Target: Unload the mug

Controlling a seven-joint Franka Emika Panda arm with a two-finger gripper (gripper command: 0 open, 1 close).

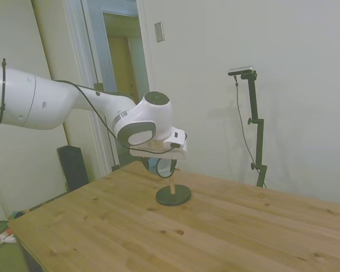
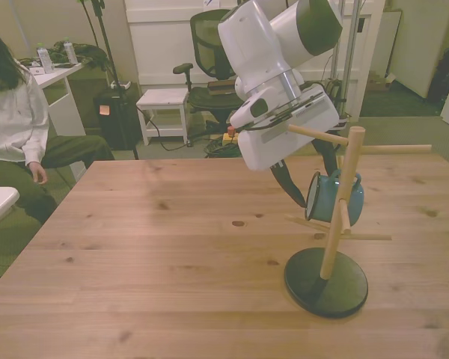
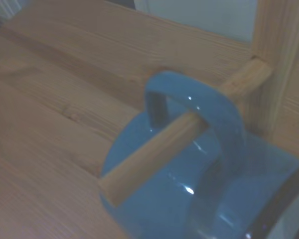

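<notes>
Light-blue enamel mug (image 2: pixel 335 196) with its dark rim hangs by its small loop handle (image 3: pixel 199 117) on a wooden peg (image 3: pixel 172 152) of the wooden peg stand with a dark round base (image 2: pixel 327 281), directly under the white two-finger gripper (image 2: pixel 308 179). Its dark fingers reach down on either side of the mug, but I cannot tell whether they grip it. To do this step well, clamp firmly, then slide the mug outward along the peg's line until the loop clears the tip, without tugging the stand sideways.

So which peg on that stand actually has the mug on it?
The peg behind the post, pointing away from the front camera: it runs through the handle of the mug. The top pegs and the lowest pegs are bare.
</notes>
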